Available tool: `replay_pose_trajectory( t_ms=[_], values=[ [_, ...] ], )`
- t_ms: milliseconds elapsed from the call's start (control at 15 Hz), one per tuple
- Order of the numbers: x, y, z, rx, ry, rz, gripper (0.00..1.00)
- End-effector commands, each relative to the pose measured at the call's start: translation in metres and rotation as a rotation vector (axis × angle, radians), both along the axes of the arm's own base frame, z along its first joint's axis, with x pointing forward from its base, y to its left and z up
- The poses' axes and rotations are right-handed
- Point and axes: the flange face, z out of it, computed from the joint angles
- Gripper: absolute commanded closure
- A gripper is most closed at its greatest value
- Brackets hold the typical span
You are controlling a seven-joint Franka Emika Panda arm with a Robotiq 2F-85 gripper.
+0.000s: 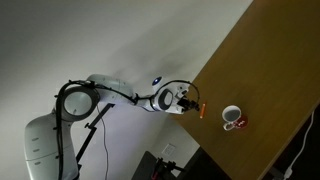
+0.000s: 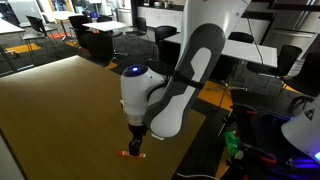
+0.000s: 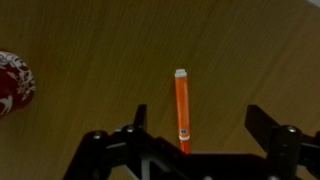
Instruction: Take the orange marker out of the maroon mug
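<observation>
Currently, the marker is out of the mug and sits at the gripper, on the table.

Exterior view, table seen from above: the arm [image 1: 110, 90] reaches in over the table [image 1: 260, 60] edge. The gripper [image 1: 190, 101] is at that edge, and the marker [image 1: 201, 111] shows as a short orange stroke just at its tip. The mug [image 1: 232, 118] stands further in on the wood, clear of the marker and not touching it. Its white rim is visible. Jaw spacing cannot be read in this view.

Exterior view, from across the room: the arm [image 2: 165, 95] fills the centre, wrist pointing down. The gripper [image 2: 136, 146] is low over the table [image 2: 60, 100], near the dark edge. The marker [image 2: 131, 153] is a small orange spot right under it. From here it cannot be told whether the fingers touch it.

Wrist view: the marker [image 3: 181, 105] lies flat on the table [image 3: 240, 50], running straight away from the camera, pale tip at the far end. The gripper [image 3: 200, 128] is spread wide. One of the fingers [image 3: 141, 122] stands beside the marker, the other well off on the opposite side. Bare wood shows between each finger and the marker, so nothing is pinched. The mug [image 3: 14, 85] is cut by the frame edge, well apart from the marker.
</observation>
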Motion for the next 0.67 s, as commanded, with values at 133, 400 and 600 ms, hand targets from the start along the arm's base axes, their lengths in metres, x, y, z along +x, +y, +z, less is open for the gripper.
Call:
replay_pose_trajectory(
  t_ms=[133, 400, 600],
  values=[
    [-0.031, 0.007, 0.055, -0.02, 0.03, -0.03, 0.0],
    [-0.024, 0.009, 0.049, -0.005, 0.01, -0.007, 0.0],
    [-0.027, 0.008, 0.051, -0.007, 0.013, -0.007, 0.0]
  ],
)
